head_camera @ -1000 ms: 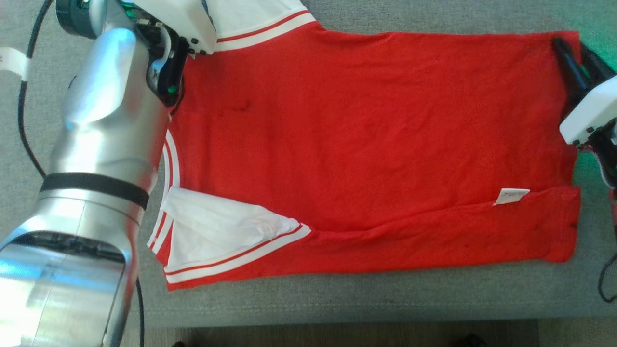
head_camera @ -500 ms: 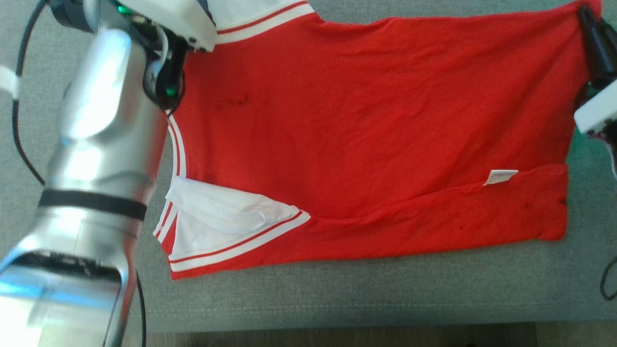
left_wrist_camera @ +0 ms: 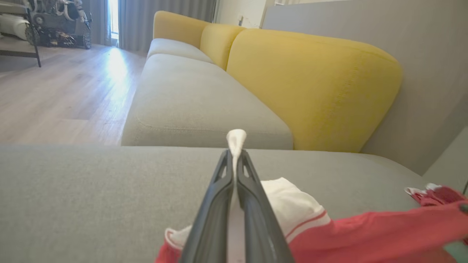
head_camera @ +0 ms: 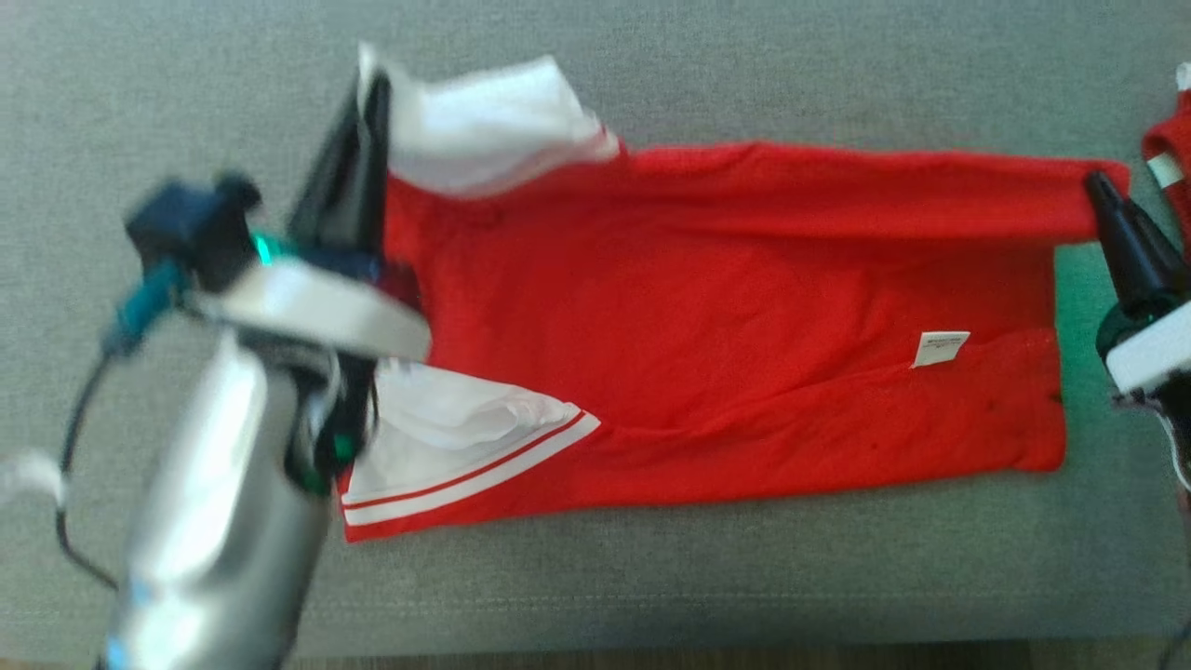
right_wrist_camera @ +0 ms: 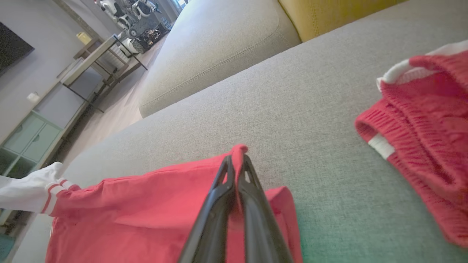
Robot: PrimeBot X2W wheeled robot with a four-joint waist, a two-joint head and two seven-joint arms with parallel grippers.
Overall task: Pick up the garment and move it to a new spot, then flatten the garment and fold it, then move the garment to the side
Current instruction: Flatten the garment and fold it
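Observation:
The garment (head_camera: 707, 316) is a red shirt with white, red-striped sleeves, lying across a grey cushion (head_camera: 651, 74). Its far edge is lifted off the cushion at both ends. My left gripper (head_camera: 372, 84) is shut on the white sleeve (head_camera: 493, 121) at the far left corner; in the left wrist view the fingers (left_wrist_camera: 234, 157) pinch white cloth (left_wrist_camera: 236, 138). At the far right, my right gripper (head_camera: 1098, 181) is shut on the red hem corner, which shows between its closed fingers (right_wrist_camera: 236, 164) in the right wrist view. The near edge, with the other white sleeve (head_camera: 456, 437), rests flat.
Another red knit piece with white trim (right_wrist_camera: 424, 124) lies on the cushion to the right of the shirt. A yellow backrest (left_wrist_camera: 310, 84) and more grey sofa seats (left_wrist_camera: 197, 98) stretch beyond. The cushion's front edge (head_camera: 651, 642) runs along the bottom of the head view.
Both grippers have pulled the shirt's far edge up and toward me, so the upper half now folds over. The right gripper closed on the hem corner. The head camera has shifted too.

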